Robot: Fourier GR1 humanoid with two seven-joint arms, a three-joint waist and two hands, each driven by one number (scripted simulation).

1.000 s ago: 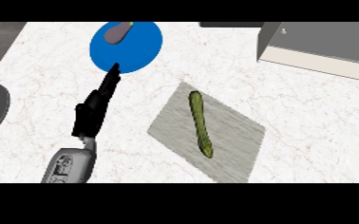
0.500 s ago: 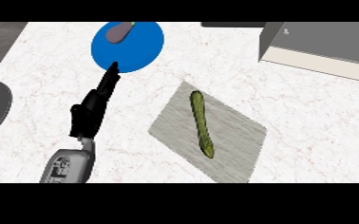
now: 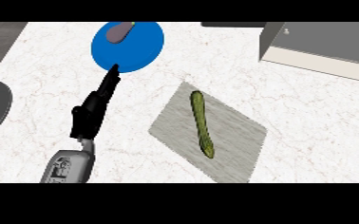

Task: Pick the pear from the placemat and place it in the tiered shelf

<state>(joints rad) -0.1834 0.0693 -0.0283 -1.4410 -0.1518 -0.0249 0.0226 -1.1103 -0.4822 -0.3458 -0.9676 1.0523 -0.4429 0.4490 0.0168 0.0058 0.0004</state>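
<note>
Fingers on the left hand (image 3: 95, 108) are straight, holding nothing, well left of the placemat (image 3: 238, 137). That long skinny green thing (image 3: 202, 123) could roll away if nudged sideways.

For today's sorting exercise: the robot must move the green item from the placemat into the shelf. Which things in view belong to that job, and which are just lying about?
Belonging to the job:
long green item (looks unlike a pear)
grey placemat
shelf unit
left hand, fingers straight

Just lying about:
blue plate
small purple-grey item on that plate
</note>
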